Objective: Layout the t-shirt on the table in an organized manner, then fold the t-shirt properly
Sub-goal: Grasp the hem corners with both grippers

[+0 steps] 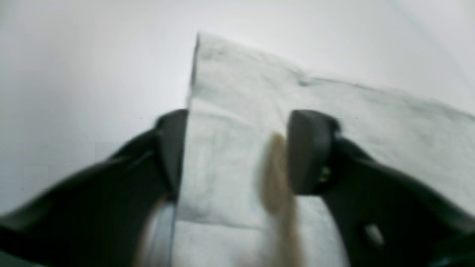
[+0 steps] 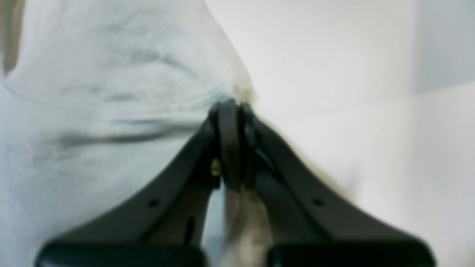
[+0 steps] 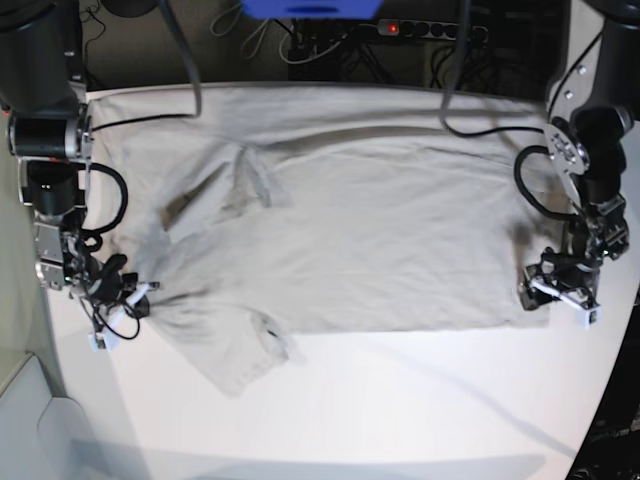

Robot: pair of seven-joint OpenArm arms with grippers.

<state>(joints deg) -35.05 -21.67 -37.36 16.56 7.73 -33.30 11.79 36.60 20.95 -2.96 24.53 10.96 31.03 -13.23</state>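
The light grey-beige t-shirt (image 3: 380,230) lies spread across the white table (image 3: 400,400), with wrinkles and a folded-over sleeve toward the left. My right gripper (image 3: 135,292) is at the shirt's left edge. In the right wrist view this gripper (image 2: 232,107) is shut on a pinch of the t-shirt (image 2: 92,92), which pulls creases toward it. My left gripper (image 3: 553,290) sits at the shirt's lower right corner. In the left wrist view that gripper (image 1: 237,148) has its fingers apart, straddling the cloth's edge (image 1: 259,92), which lies flat between them.
Cables and a power strip (image 3: 392,28) with a red light run behind the table's far edge. A blue object (image 3: 310,8) hangs at the top. The table edge curves away at the right (image 3: 610,400). Bare tabletop lies in front of the shirt.
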